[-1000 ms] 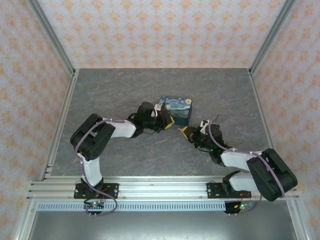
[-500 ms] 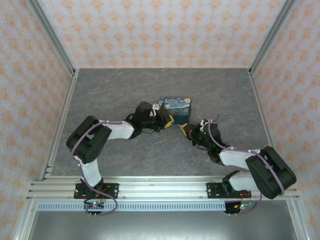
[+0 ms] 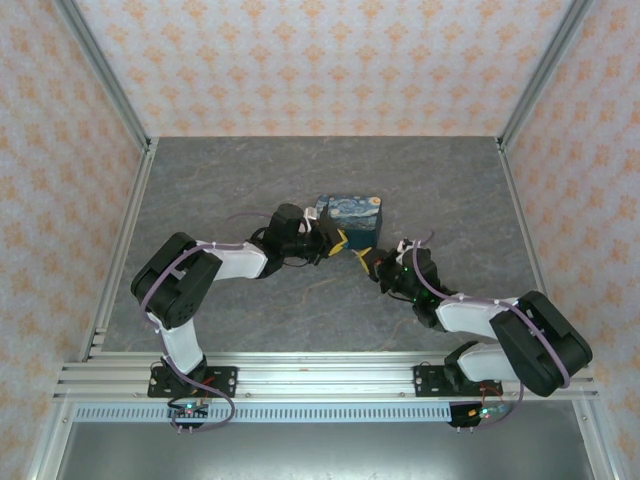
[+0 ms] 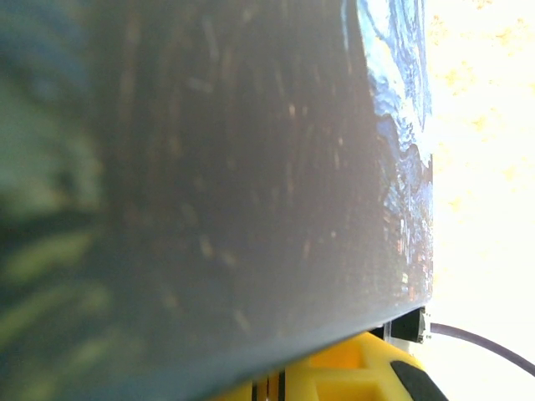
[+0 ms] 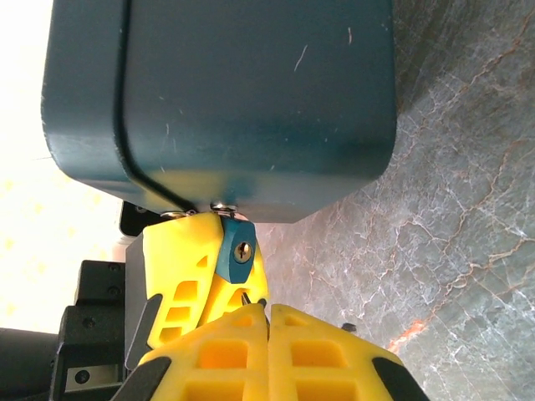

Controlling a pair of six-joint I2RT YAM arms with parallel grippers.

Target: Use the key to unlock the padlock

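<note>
Probably light, rigid and slick, the padlock (image 5: 236,251) hangs at the box (image 5: 251,100) edge, keyhole facing my right end effector (image 5: 268,322), fingers pressed together. I cannot tell the left end effector (image 3: 337,241) opening. I'd brace the lock's body.

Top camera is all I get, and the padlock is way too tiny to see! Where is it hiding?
Observer: The right wrist view has it. The padlock hangs at the edge of the dark-blue box, keyhole facing that camera.
Operator: Is something touching it?
Observer: Yes, one yellow finger of the left gripper sits right against its side.
Operator: What about the other arm?
Observer: The right gripper points at the padlock from close by, its jaws shut together. I can't tell whether a key is between them.
</note>
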